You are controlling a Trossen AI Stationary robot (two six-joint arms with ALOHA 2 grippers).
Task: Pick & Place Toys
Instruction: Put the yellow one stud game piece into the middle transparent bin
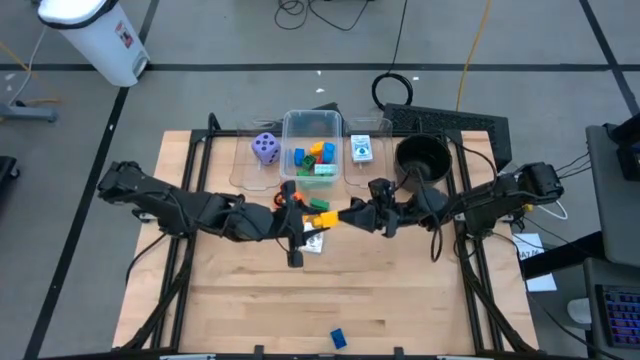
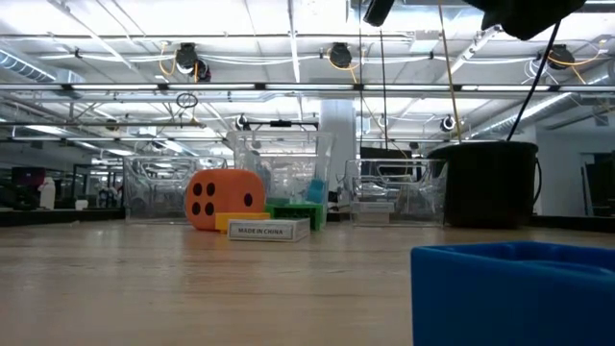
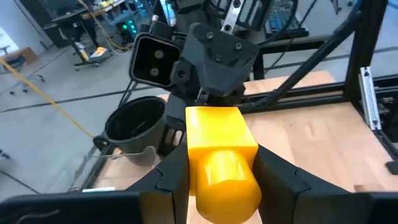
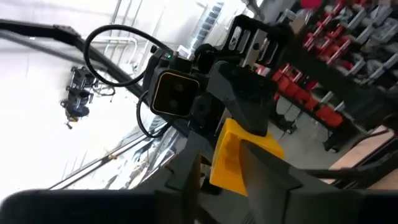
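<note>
As both arms meet above mid-table, the left gripper and right gripper are both at the same yellow block, the black pot at two o'clock

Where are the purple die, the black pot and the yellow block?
purple die (image 1: 265, 148): high view, on its dotted top face.
black pot (image 1: 422, 156): high view, on its dark inside.
yellow block (image 3: 221, 149): left wrist view, on its top face, between the left gripper's fingers.
</note>
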